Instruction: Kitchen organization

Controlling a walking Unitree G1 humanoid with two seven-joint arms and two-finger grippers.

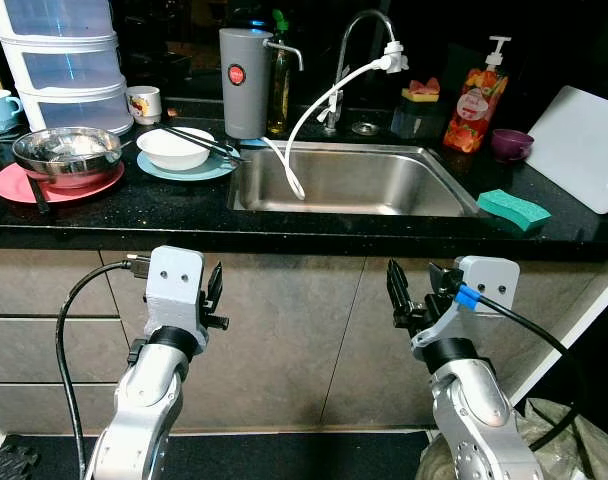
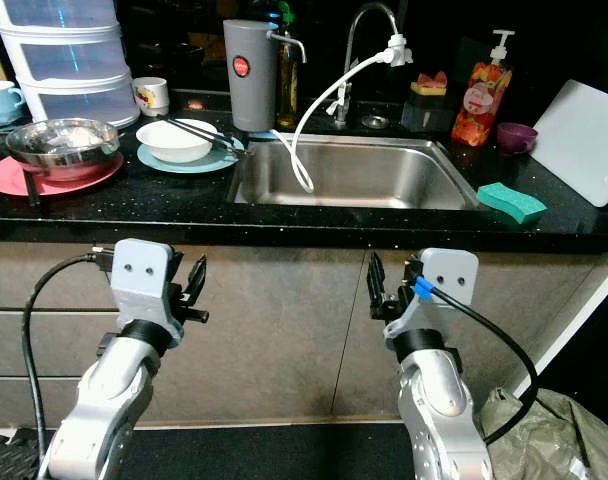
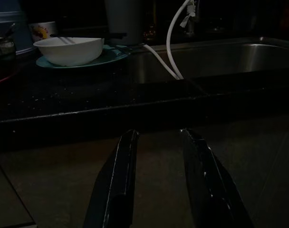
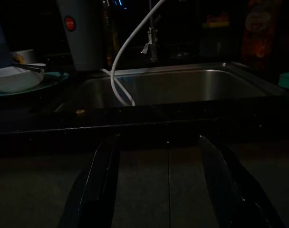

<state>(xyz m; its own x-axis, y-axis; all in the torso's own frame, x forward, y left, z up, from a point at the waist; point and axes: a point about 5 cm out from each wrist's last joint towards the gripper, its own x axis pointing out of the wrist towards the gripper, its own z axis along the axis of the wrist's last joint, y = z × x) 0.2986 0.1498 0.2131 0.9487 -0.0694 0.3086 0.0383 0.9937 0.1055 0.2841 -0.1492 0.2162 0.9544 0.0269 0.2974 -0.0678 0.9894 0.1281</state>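
— Where do we stand with the kitchen?

— We face the black countertop [image 1: 184, 210] with nothing in hand. Our left gripper [image 1: 214, 295] and right gripper [image 1: 396, 292] are raised in front of the counter, a little higher than its top, each with its two black fingers spread and empty. In the wrist views the fingers point toward the counter, so we judge both arms are held ready rather than reaching.

— And the things to sort?

— The dishes are gathered on the counter to the left of the sink [image 1: 354, 180]. A steel bowl [image 1: 66, 153] sits on a pink plate [image 1: 24, 186] at the far left. Beside it a white bowl [image 1: 174, 147] rests on a teal plate [image 1: 212, 168], with chopsticks [image 1: 206, 142] laid across its rim. They look stacked as they were used, near the basin for washing.

— What is around the basin?

— A white hose [image 1: 309, 115] runs from the tap [image 1: 364, 30] down into the basin. A grey canister [image 1: 245, 80] stands at its back left corner, a soap bottle [image 1: 476, 100] and a small purple bowl [image 1: 510, 144] behind its right side. A green sponge [image 1: 513, 208] lies on the counter to the right, and a white cutting board [image 1: 581, 145] leans at the far right.

— Our next move?

— Probably moving an arm out over the counter. The left one is nearer the dishes. The chopsticks could roll off if we tip that bowl.
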